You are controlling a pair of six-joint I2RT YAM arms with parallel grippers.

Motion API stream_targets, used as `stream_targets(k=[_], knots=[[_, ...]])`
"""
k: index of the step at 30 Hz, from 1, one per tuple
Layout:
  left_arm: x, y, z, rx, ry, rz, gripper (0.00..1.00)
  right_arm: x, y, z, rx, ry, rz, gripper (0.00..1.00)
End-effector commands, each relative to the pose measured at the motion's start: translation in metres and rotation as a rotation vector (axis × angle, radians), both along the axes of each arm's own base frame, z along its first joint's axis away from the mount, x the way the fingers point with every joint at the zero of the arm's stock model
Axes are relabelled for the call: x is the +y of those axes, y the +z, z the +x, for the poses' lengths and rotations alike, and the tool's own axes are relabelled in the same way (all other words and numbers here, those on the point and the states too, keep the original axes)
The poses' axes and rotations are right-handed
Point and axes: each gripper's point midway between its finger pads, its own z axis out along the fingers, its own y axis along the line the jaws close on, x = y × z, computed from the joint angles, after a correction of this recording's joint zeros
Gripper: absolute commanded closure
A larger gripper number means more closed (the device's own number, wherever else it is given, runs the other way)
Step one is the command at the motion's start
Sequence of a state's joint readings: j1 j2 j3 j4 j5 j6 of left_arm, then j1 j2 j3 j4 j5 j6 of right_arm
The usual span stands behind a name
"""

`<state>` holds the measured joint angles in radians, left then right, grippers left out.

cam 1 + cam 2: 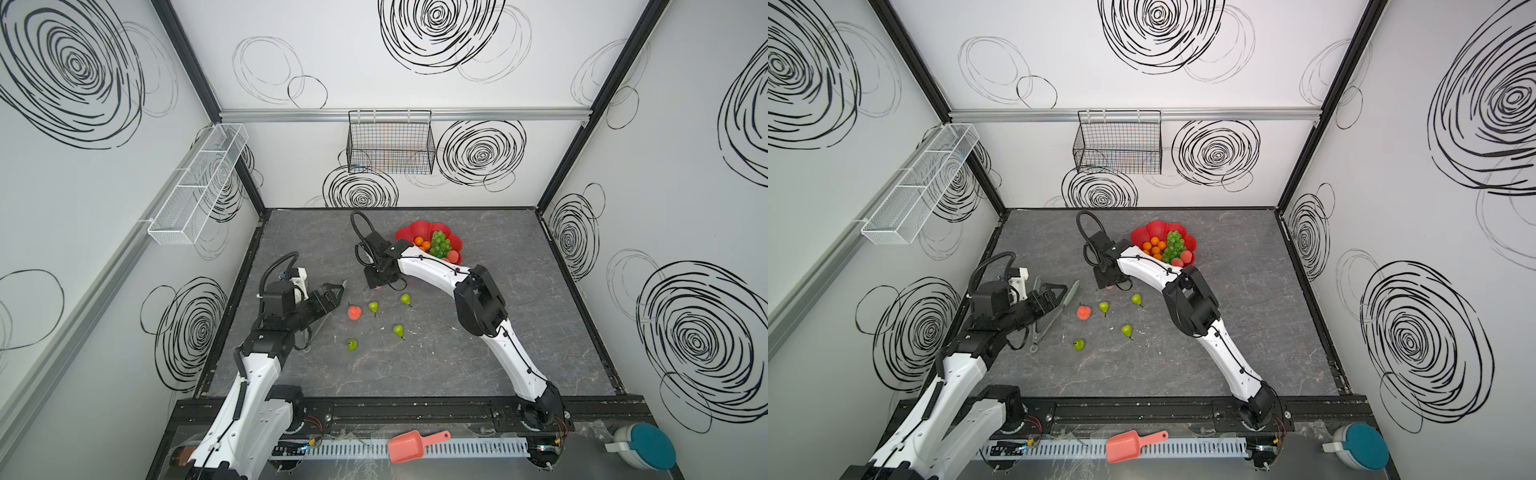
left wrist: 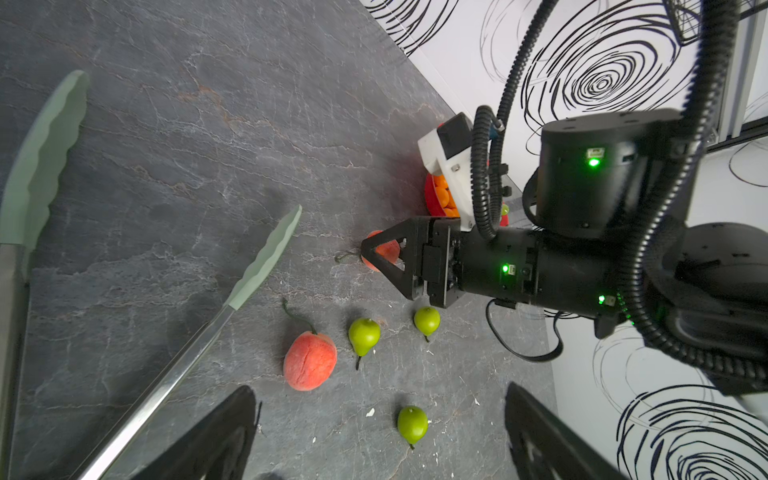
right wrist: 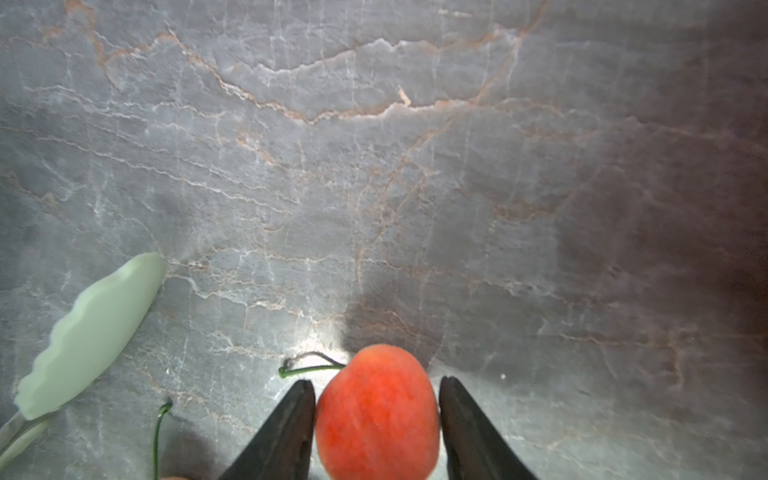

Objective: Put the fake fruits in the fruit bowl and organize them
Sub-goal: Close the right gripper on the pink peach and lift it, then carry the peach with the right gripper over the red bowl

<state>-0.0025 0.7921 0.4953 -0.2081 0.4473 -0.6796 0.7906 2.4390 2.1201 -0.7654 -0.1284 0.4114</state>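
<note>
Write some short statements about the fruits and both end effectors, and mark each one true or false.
1. Four green pears lie on the table, outside the fruit bowl. True.
2. The grapes lie on the table. False: the grapes sit in the fruit bowl, beside the oranges.
3. The right end effector is closed on a peach. True.
4. The left end effector holds the tongs. False: it is open and empty; the tongs lie on the table.
</note>
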Motion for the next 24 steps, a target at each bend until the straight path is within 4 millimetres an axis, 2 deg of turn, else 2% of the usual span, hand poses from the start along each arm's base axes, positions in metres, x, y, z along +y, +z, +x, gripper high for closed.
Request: stream_targets(k=[1,15,18,24], knots=[[0.0,0.003,0.004,-0.032,-0.01,0.002,0.04,-0.005,-0.008,-0.001,0.021,0.0,-0.031,0.47],[0.0,0.003,0.003,-0.034,-0.011,0.002,0.04,-0.005,-0.004,0.0,0.02,-0.002,-0.028,0.51],[-0.001,0.003,0.003,-0.034,-0.015,0.003,0.04,-0.005,0.004,0.001,0.011,-0.004,-0.015,0.52],[-0.009,0.008,0.005,-0.049,-0.038,0.012,0.04,-0.007,0.034,0.006,-0.014,-0.016,0.032,0.53]])
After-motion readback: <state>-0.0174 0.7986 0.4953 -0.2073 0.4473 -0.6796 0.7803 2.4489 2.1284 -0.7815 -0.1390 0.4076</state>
